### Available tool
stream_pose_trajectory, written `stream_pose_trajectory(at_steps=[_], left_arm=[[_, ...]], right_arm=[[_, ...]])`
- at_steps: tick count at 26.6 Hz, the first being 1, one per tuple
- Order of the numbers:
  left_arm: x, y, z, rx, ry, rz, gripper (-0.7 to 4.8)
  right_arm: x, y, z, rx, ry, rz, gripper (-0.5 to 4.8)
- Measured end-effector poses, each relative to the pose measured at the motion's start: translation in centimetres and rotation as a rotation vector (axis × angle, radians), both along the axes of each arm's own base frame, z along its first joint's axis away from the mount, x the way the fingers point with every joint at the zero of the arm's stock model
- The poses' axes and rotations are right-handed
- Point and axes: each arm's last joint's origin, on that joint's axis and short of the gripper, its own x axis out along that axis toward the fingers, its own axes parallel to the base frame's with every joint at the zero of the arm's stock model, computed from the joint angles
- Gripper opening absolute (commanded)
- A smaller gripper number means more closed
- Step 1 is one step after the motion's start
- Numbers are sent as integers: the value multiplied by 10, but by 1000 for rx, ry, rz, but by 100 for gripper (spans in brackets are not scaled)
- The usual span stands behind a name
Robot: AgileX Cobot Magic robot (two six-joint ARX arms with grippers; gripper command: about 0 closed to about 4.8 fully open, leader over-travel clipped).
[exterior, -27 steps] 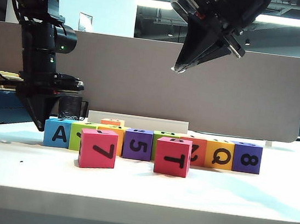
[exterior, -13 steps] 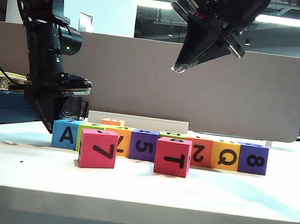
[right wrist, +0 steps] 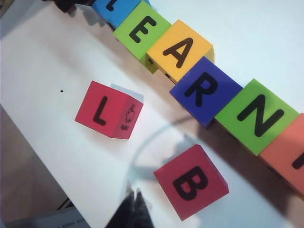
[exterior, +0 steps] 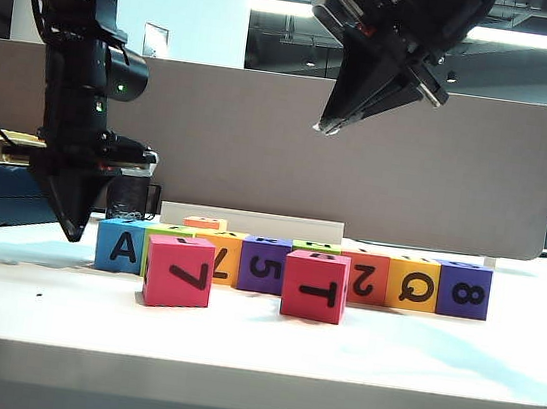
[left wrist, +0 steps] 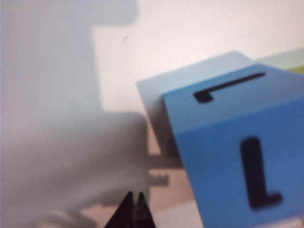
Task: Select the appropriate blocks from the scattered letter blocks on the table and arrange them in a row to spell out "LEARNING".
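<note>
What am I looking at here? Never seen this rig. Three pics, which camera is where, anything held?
It is a robot with two arms, each ending in a two-finger gripper. The wide picture comes from a fixed camera facing the white table. The other two come from cameras on the wrists.

On the table is a row of coloured letter blocks, from the blue block at the left end to a purple one at the right. Two red blocks stand apart in front. From above, the row's tops read L, E, A, R, N.

The left gripper hangs shut just beside the blue block, holding nothing. The right gripper is raised high above the row, also shut and empty.
</note>
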Motion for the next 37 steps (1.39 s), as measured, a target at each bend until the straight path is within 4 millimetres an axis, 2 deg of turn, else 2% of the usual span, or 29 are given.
stream_pose_trajectory(at_steps=[4, 11, 18, 21, 23, 27, 37], left_arm=[[-10, 1, 22, -4, -24, -3, -6], [-33, -12, 67, -116, -101, -63, -6], [-74, -44, 117, -219, -207, -232, -6], [-94, -51, 139, -243, -274, -285, -6], [-107, -48, 160, -266, -362, -299, -6], [-110, -46, 165, -267, -376, -299, -6], [-118, -43, 160, -244, -281, -293, -4]], right_arm=[[0, -2, 7, -52, -11, -33, -1], [-1, -8, 48, -128, -97, -110, -1], [-13, -16, 80, -201, -111, -137, -1], [-19, -21, 92, -243, -112, -149, -1], [-24, -24, 103, -250, -114, -154, -1], [-26, -26, 103, -264, -94, -150, -1], [-27, -26, 103, -270, -84, -147, -1]])
